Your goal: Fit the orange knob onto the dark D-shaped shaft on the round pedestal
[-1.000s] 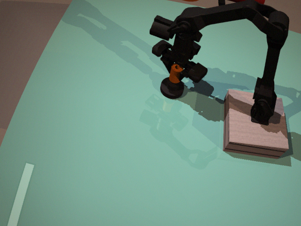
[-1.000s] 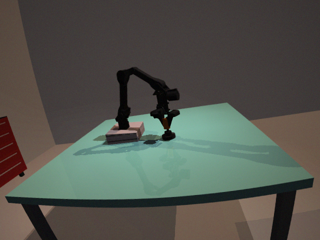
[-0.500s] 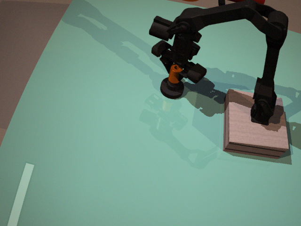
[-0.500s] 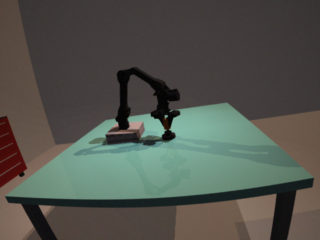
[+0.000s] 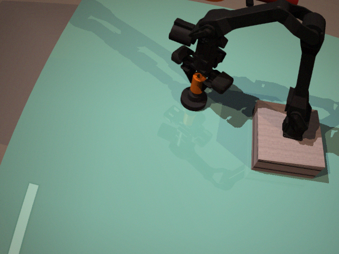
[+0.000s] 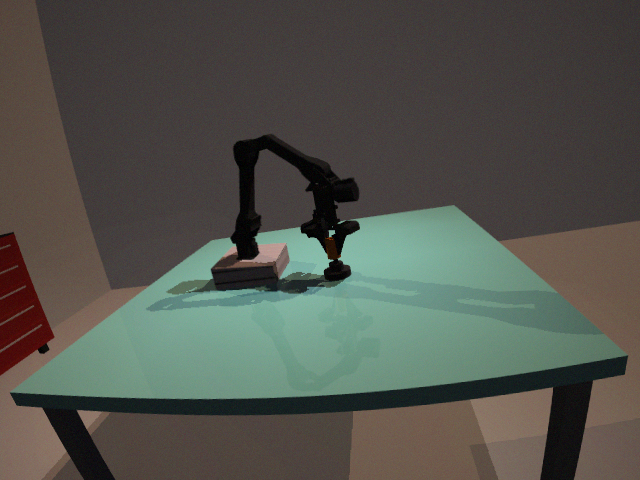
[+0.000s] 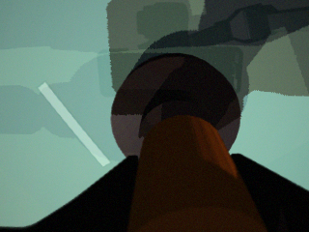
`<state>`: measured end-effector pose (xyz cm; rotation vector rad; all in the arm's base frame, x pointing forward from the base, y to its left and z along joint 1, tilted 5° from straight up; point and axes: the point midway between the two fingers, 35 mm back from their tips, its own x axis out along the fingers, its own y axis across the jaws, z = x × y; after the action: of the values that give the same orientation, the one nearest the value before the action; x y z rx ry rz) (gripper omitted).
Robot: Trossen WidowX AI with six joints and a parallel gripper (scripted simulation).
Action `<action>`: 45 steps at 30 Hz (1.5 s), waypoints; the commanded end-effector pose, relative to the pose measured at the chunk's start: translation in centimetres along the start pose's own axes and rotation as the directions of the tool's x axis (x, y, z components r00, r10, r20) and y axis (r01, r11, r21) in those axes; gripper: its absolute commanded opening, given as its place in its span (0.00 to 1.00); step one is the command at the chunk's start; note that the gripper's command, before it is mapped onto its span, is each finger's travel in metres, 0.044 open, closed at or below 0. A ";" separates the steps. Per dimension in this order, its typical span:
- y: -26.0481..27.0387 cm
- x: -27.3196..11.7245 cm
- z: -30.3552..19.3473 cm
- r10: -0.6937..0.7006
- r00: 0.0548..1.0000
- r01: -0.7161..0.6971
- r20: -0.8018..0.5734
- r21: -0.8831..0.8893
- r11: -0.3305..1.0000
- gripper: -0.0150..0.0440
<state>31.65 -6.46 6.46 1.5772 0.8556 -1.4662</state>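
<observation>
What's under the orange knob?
Below the knob: the dark round pedestal, a raised step at its centre. Shaft's flat side and the knob's hole underneath: hidden.

1 red drawer cabinet point(image 6: 20, 304), seemingly wheeled, stands near the green table point(image 6: 320, 405).

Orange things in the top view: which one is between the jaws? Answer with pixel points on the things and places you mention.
The knob point(image 5: 196, 85) point(image 6: 332, 248) point(image 7: 185, 166), right over the pedestal point(image 5: 194, 106) point(image 6: 331, 274) point(image 7: 140, 89). The other point(image 5: 214, 0) is cut off by the picture's top edge.
</observation>
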 end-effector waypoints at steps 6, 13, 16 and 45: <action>0.1 -0.3 0.0 -0.002 1.000 0.002 0.001 0.004 1.000 0.25; 0.2 -0.5 0.0 -0.002 1.000 0.002 0.001 0.128 0.992 0.25; 0.4 -0.4 -0.1 -0.002 1.000 0.001 0.001 0.212 0.977 0.25; -0.2 0.0 0.1 -0.002 1.000 0.002 0.001 0.212 0.977 0.25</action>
<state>31.63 -6.45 6.47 1.7292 0.7199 -1.5977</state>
